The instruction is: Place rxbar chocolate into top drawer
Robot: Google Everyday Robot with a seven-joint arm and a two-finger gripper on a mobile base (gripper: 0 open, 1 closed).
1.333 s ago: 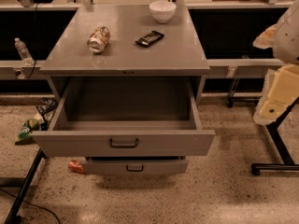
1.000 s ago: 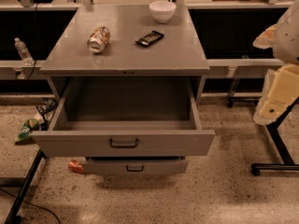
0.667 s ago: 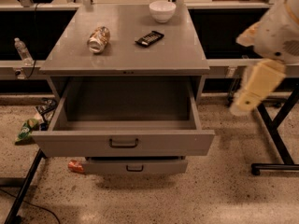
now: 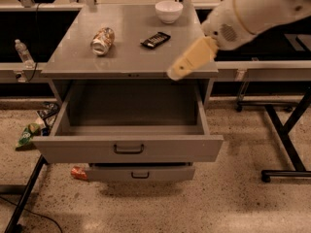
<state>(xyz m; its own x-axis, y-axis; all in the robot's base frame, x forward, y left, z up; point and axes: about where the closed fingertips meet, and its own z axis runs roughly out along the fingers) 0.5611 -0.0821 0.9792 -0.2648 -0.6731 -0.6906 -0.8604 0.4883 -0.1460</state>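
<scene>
Clearly rxbar chocolate (image 4: 155,39) lies apart from pincer (image 4: 176,73) over cabinet (image 4: 126,58) edge

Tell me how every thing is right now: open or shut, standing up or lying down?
top drawer: pulled wide open.
lower drawer: out a little.
rxbar chocolate: lying flat on the cabinet top, not held.
can: lying on its side on the cabinet top.
bowl: upright at the back.
water bottle: standing upright, left.
gripper: hovering over the cabinet's front right edge, apart from the bar.

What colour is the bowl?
The bowl is white, camera view; the gripper hangs by the front edge of the cabinet.
</scene>
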